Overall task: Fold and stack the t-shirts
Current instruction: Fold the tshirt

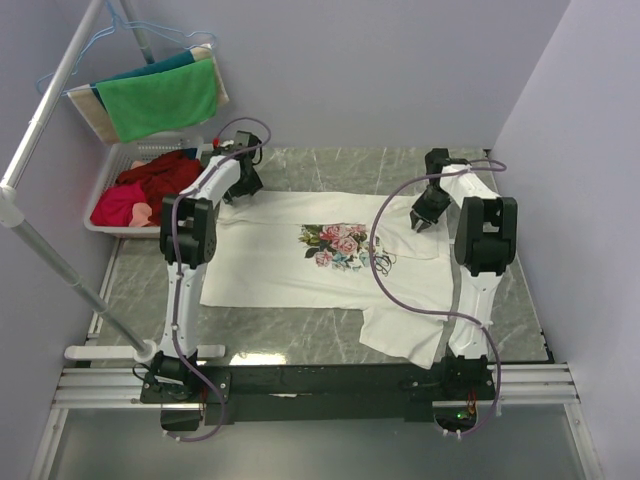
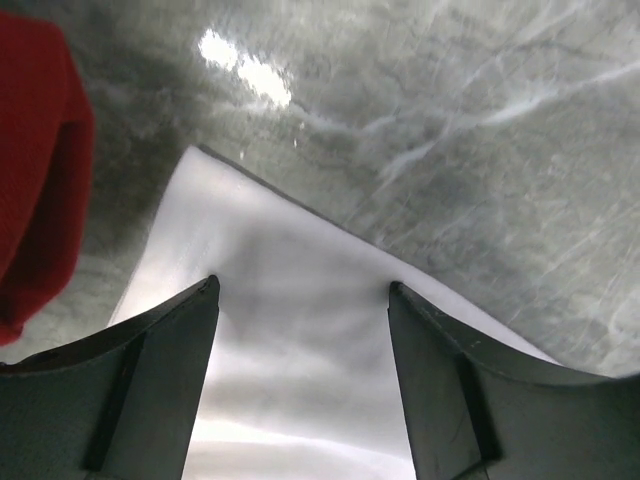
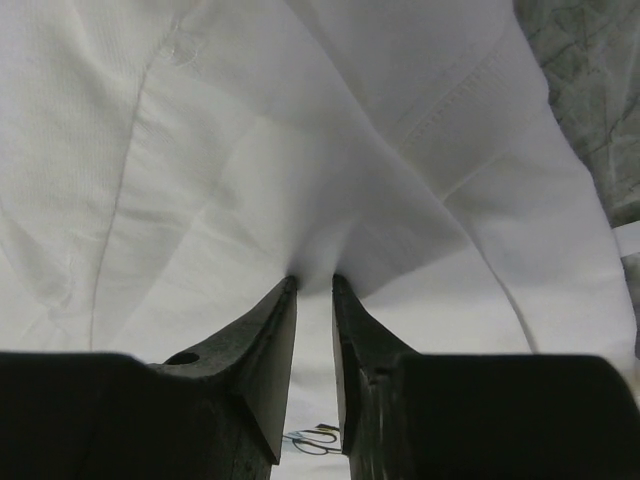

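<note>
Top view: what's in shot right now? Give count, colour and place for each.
t-shirt: one, white with floral print, spread flat mid-table
table: one, grey marble, under t-shirt
basket: one, white, far left
clothes: heap, red and pink, in basket
cloths: three, green, teal, beige, hung above basket
rail: one, white, slanting at far left
left gripper: one, black, open over t-shirt's far left corner
right gripper: one, black, closing over t-shirt fabric at far right
</note>
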Robot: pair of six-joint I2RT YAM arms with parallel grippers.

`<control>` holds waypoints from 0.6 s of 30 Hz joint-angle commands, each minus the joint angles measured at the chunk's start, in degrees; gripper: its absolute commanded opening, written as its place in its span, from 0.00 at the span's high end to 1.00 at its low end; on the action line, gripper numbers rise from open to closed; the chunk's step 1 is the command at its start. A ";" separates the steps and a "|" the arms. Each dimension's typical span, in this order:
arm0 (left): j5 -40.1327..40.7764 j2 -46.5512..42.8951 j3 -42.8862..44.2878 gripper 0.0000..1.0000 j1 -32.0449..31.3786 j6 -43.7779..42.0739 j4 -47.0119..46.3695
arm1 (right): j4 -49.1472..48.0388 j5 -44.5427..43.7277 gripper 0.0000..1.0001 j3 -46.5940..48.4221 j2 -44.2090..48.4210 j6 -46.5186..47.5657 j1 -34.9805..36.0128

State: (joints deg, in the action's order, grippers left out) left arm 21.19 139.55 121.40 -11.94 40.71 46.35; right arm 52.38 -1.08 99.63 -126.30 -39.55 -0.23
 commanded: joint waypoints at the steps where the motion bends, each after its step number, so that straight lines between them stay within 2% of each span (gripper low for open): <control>1: 4.12 1.87 3.66 0.26 1.31 -0.28 -0.03 | 6.24 -4.89 0.72 3.19 -3.16 0.79 -0.03; 8: 4.65 3.45 8.23 0.24 3.42 -1.24 -0.82 | 11.60 -8.93 0.78 9.87 -6.50 -0.26 -0.03; 14: -1.41 1.70 8.94 0.23 4.47 -5.98 -6.26 | 12.92 -11.13 0.80 13.21 -7.38 -0.18 -0.03; 18: -5.10 -2.86 5.35 0.23 4.30 -8.18 -10.39 | 12.40 -12.89 0.80 15.32 -6.51 0.61 -0.03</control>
State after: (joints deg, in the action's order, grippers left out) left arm 20.27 142.43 127.87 -7.27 36.45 42.06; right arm 63.66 -8.80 111.37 -132.62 -39.51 -0.01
